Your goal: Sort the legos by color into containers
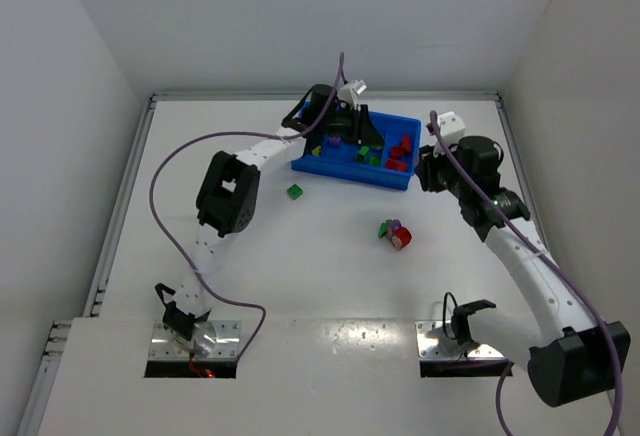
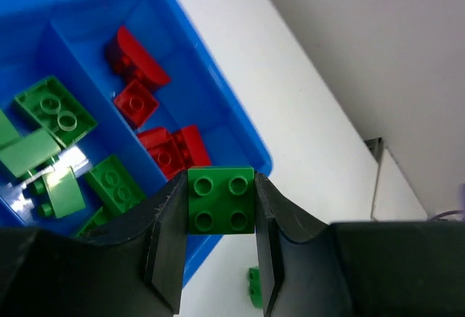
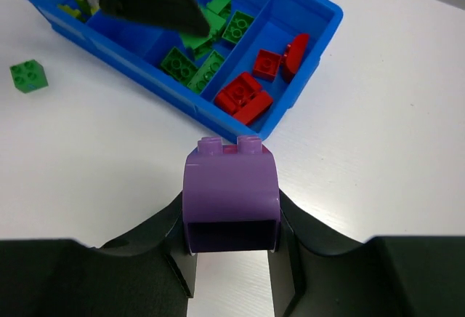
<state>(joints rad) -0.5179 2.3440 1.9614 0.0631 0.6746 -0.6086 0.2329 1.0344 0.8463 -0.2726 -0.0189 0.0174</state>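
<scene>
Three white walls surround your white table; blue tray far-centre. Your left gripper clamps a green brick over the tray; your right gripper clamps a purple brick beside it.

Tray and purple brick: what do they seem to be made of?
The tray looks like moulded plastic, glossy: uniform bright blue, glare on its floor. The purple brick is likely hard plastic, smooth with a soft sheen: moulded studs, even colour.
</scene>
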